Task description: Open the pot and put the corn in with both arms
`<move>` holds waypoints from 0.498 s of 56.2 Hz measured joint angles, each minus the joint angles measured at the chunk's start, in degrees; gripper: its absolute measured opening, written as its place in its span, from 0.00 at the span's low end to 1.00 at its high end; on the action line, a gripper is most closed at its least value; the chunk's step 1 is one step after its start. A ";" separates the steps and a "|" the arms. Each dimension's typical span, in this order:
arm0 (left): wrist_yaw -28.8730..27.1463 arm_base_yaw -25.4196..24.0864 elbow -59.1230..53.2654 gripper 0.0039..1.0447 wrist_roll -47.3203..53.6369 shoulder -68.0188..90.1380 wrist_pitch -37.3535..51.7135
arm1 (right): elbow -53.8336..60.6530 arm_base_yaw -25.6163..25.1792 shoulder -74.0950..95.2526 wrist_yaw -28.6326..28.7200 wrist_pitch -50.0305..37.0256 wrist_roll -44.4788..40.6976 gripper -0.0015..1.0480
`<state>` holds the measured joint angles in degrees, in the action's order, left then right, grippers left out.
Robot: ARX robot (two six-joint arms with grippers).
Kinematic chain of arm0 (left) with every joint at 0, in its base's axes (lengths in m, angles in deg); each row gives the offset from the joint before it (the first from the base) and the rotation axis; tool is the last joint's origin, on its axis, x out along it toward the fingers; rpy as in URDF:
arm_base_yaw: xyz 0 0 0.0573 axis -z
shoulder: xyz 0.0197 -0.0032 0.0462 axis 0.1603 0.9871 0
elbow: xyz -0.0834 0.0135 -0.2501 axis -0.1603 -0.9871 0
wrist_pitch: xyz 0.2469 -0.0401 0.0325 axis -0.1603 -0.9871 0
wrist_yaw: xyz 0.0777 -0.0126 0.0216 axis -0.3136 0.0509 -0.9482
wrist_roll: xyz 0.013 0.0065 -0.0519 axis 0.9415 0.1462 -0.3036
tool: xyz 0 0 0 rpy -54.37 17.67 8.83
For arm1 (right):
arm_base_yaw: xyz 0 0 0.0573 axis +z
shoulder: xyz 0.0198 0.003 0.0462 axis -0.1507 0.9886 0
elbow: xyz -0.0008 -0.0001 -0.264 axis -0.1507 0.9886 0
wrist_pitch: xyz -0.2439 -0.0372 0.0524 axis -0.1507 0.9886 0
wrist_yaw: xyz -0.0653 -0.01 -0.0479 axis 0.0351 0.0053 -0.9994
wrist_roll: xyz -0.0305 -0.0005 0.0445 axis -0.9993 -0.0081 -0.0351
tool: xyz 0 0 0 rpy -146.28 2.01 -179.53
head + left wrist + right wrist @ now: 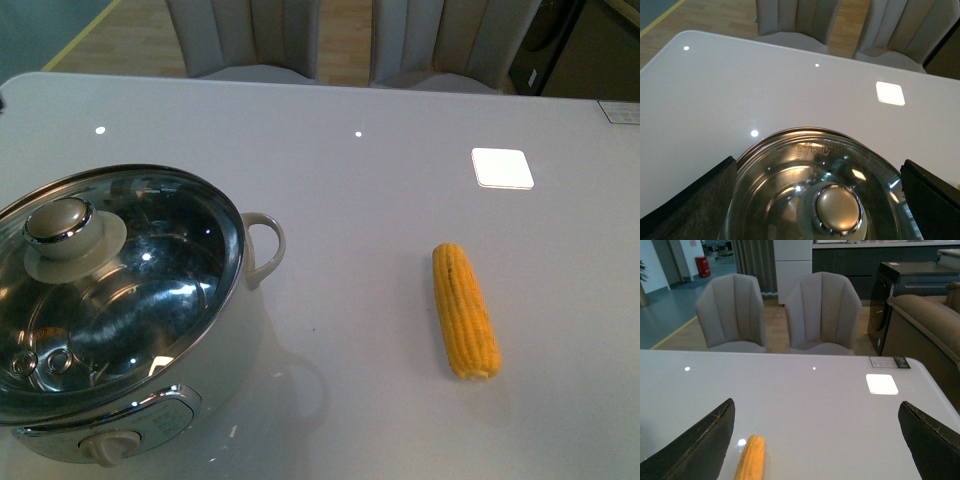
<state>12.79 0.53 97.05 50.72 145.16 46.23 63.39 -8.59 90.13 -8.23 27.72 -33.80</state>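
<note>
The white pot stands at the table's near left with its glass lid on and the beige knob on top. The corn lies on the table to the right, pointing away from me. Only the tip of my left gripper shows in the front view. In the left wrist view my open left gripper hangs above the lid, its fingers wide on either side of the knob. In the right wrist view my open right gripper is above the table, with the corn's tip near one finger.
The pot has a loop side handle and a front dial. A white square patch lies on the table's far right. Two grey chairs stand behind the table's far edge. A brown sofa stands to the right.
</note>
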 joint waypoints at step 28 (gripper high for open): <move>-6.51 3.48 3.17 0.94 1.86 26.03 21.03 | 0.00 0.00 0.00 0.00 0.00 0.00 0.92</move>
<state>6.28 4.01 100.22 52.58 171.19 67.26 63.39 -8.59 90.13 -8.23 27.72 -33.80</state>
